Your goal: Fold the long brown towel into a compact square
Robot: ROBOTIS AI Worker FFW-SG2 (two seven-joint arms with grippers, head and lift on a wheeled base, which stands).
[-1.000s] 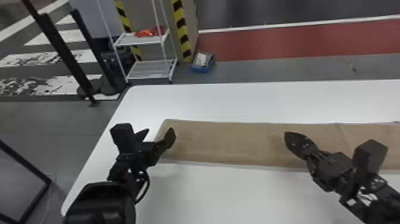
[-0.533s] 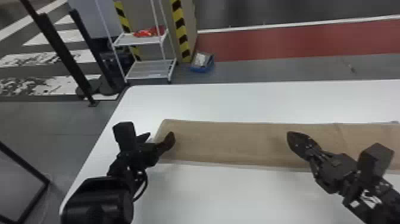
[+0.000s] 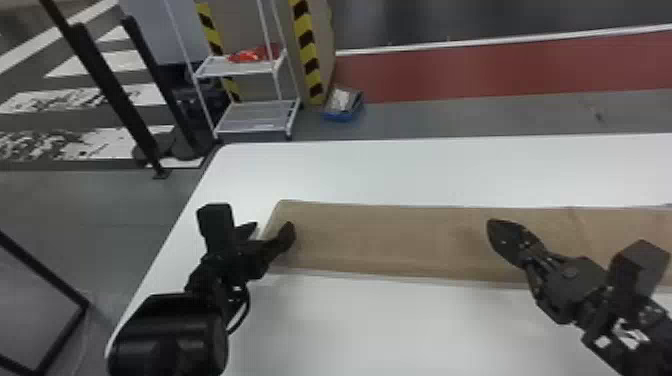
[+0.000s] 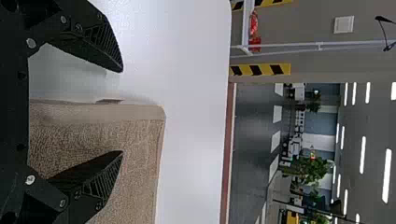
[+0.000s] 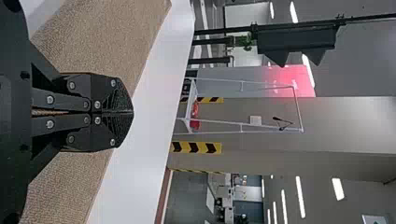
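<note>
Both the left gripper (image 4: 121, 111) and the right gripper (image 5: 130, 112) are shifting slightly rightward. Left jaws are standing apart, straddling the end edge of the brown towel (image 3: 380, 240), which is lying flat below both pairs; an end pickup is apparently being set up. Right jaws are meeting, visibly holding nothing.

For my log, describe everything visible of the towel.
The towel is brown, finely textured, cloth-like. It lies flat in a long strip on the white table, running out of the head view at right, where a faint crease crosses it. The open left tool straddles its left end; the shut right tool is over it. Whether either touches it is unclear.
</note>
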